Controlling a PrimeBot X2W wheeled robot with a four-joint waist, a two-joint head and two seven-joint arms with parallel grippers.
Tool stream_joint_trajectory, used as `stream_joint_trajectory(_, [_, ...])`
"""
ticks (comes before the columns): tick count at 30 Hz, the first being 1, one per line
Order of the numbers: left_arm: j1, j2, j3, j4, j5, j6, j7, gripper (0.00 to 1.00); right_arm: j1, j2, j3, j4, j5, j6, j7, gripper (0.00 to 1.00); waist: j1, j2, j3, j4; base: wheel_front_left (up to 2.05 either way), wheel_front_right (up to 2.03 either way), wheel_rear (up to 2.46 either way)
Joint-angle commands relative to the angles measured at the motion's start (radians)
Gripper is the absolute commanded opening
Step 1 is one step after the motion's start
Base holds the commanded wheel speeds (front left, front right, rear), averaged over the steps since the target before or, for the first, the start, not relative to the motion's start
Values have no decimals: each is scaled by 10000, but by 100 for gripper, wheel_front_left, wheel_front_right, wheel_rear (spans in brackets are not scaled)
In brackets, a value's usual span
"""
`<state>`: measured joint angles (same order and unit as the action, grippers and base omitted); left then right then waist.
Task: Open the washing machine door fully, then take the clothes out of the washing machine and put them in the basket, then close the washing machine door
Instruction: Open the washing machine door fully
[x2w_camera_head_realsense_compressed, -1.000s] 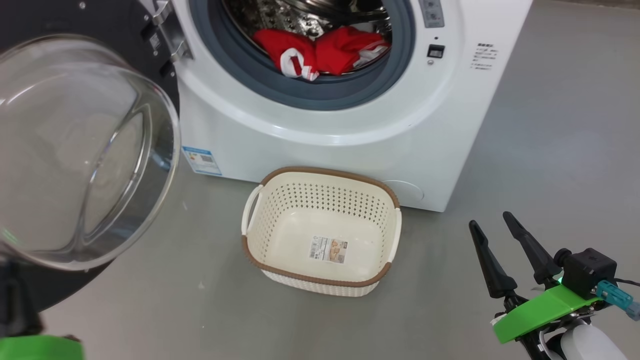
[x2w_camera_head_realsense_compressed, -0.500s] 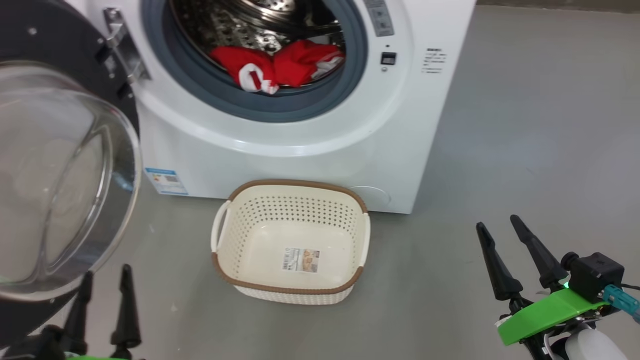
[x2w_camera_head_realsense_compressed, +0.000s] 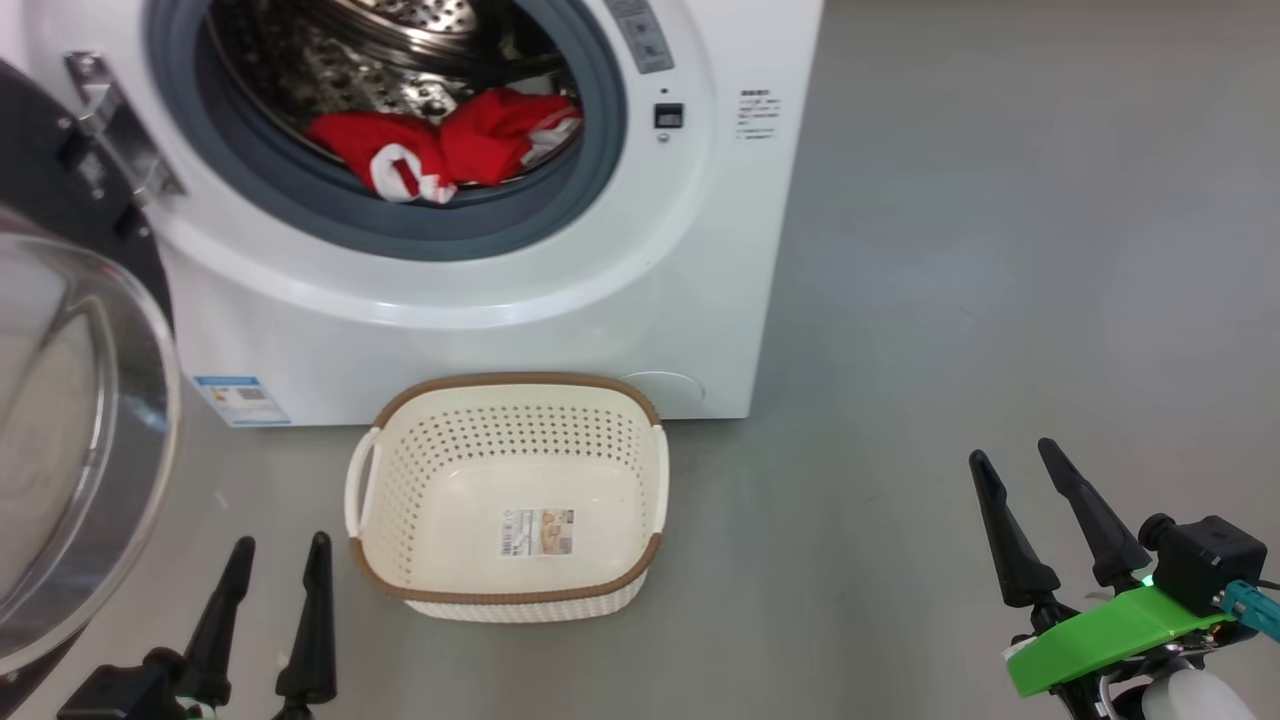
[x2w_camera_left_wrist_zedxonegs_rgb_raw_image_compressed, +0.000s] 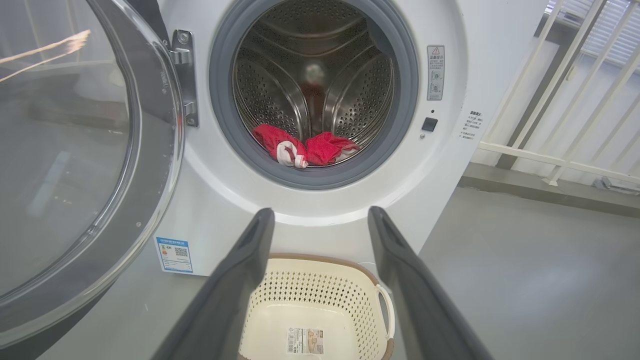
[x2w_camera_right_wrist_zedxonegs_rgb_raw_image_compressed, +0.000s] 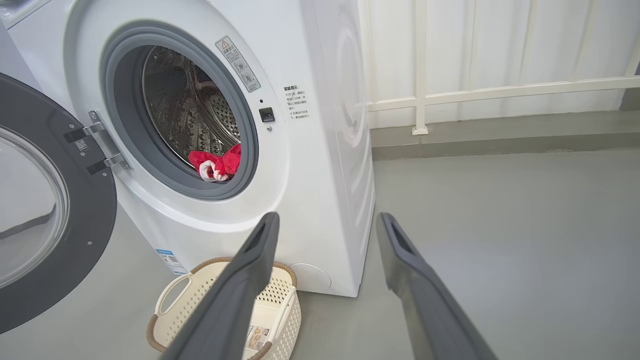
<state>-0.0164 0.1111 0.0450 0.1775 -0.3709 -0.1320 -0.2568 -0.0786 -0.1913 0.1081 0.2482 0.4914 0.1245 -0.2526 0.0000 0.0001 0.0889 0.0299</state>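
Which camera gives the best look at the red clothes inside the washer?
The left wrist view: it looks straight into the drum, so the clothes lie in plain sight. The head view sees them from steeply above; the right wrist view shows them small, from the side.

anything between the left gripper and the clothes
Nothing visible: the door stands open off to the side, and the basket sits on the floor below the path from the left gripper to the clothes.

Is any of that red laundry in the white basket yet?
No, the basket holds just a paper label, while the red clothes lie inside the washing machine.
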Motion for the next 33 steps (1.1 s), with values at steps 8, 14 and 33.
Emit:
stream_joint_trajectory(8, [9,116,155,-529,-47,14,-49,100,-11,-105,-65,-316,7,62,-92,100,0,-1,146,-685,0,0,0])
stream_joint_trajectory(14, [-26,83,144,-622,23,14,-49,100,42,-83,-293,-370,-1,62,-92,100,0,-1,219,-911,0,0,0])
stream_joint_trajectory(33, [-146,81,384,-645,210,14,-49,100,-10,-10,-383,-423,-36,62,-92,100,0,-1,295,-825,0,0,0])
